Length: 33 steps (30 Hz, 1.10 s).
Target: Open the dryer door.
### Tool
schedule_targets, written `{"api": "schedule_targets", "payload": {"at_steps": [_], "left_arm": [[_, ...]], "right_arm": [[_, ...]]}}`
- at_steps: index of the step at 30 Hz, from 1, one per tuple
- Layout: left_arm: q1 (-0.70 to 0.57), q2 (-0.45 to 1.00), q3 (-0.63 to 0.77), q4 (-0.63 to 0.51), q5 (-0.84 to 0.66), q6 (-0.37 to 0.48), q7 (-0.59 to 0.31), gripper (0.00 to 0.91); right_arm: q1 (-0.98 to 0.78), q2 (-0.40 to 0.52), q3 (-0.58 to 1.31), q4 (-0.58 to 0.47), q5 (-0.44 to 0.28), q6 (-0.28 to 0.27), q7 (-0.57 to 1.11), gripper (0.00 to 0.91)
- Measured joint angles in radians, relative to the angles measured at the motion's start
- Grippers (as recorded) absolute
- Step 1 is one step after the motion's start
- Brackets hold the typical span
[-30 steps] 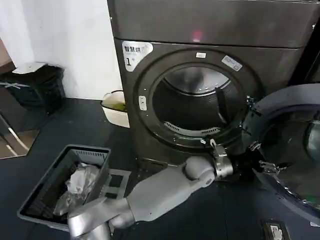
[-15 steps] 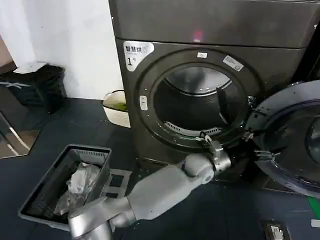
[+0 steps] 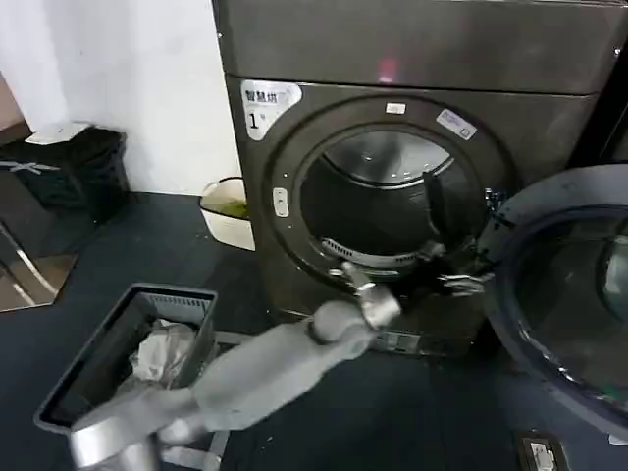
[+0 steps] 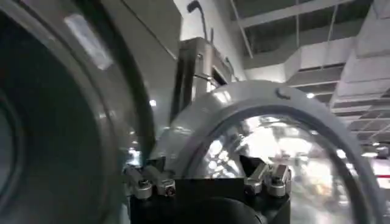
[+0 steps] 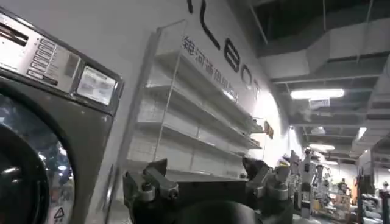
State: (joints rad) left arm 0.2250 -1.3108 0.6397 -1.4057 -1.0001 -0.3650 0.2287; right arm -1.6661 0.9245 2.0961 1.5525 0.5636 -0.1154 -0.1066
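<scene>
The dryer door (image 3: 569, 304) stands swung wide at the right edge of the head view, its chrome ring and dark glass turned away from the machine and its hinge side at the right of the drum opening. The dryer (image 3: 392, 186) occupies the upper centre of that frame; its round opening is fully exposed, with the drum interior visible and the white label marked "1" at its upper left. I judge the task essentially complete: the door sits at this angle because it has been carried far enough on its hinge to clear the opening.

My left claw (image 3: 461, 280) is at centre right of the head view, at the lower right rim of the opening and just left of the door's inner edge. I judge it close beside the door but not gripping it. In the left wrist view the left claw (image 4: 207, 182) has its fingers spread apart with nothing between them, and the door's ring (image 4: 268, 97) arches beyond them.

My right claw (image 5: 207, 182) is held apart from the work, facing a neighbouring machine and wall shelving; its fingers are likewise spread and empty.

A basket (image 3: 128, 353) holding crumpled material sits on the floor at lower left, well apart from the door.
</scene>
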Motion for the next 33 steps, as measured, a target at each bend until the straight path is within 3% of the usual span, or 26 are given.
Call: {"api": "schedule_targets", "payload": {"at_steps": [7, 17, 25, 33], "left_arm": [[0.017, 0.195, -0.036, -0.122, 0.019, 0.023, -0.036, 0.907], [0.054, 0.512, -0.096, -0.270, -0.122, 0.166, -0.018, 0.907], [0.054, 0.733, -0.100, -0.311, -0.065, 0.299, 0.061, 0.907], [0.050, 0.903, -0.099, -0.276, 0.041, 0.439, 0.130, 0.907]], "right_arm": [[0.011, -0.008, -0.003, 0.002, -0.004, 0.000, 0.000, 0.907], [0.026, -0.017, -0.003, 0.020, -0.022, -0.001, -0.002, 0.907], [0.029, -0.057, 0.017, 0.007, -0.013, -0.006, -0.004, 0.907], [0.018, -0.074, 0.029, -0.001, 0.001, -0.006, -0.008, 0.907]]}}
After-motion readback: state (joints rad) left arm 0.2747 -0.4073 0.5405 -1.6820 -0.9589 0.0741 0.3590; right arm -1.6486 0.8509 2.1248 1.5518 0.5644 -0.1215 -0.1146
